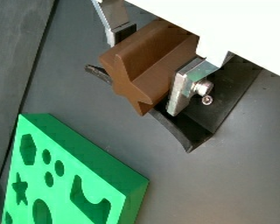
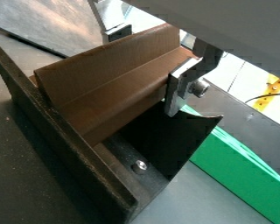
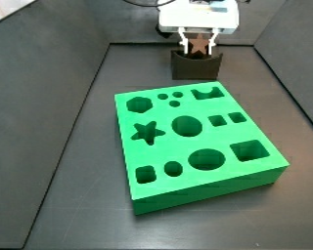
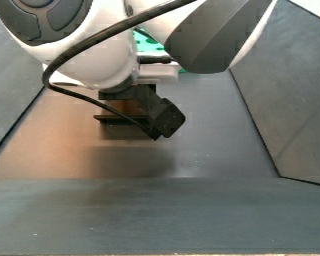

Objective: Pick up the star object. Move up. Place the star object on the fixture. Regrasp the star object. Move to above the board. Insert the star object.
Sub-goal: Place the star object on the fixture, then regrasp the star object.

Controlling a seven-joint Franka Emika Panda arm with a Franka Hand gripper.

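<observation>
Pincer (image 1: pixel 154 66) at the fixture (image 1: pixel 206 122), near the far edge of the worktop (image 3: pixel 67 186): we see its silver fingers (image 1: pixel 184 87) set on either side of the star object (image 1: pixel 143 66), one plate flat against a brown face in both wrist views. We read it as grasping the star object, though the far finger is mostly hidden, so we cannot be sure how firmly.

In a wrist view the star object (image 2: pixel 108 87) rests with one end at the fixture's (image 2: pixel 60 166) dark wall, its long ridged side showing. It looks like a rigid, wood-coloured prism, likely light and stiff, with smooth faces that could slip under a weak hold. We judge the flat flanks between its points to be the best place to take hold, since the pointed ridges give the pads little to bear on.

The board (image 3: pixel 199 137) lies toward the middle of the worktop, well apart from the fixture (image 3: pixel 195 64), with its star hole (image 3: pixel 148 132) on one long side. Dark raised walls border the worktop, and the fixture stands close to the far one, so we expect clear room mainly upward and toward the board. In a side view the arm's bulk hides most of the pincer (image 4: pixel 139 100).
</observation>
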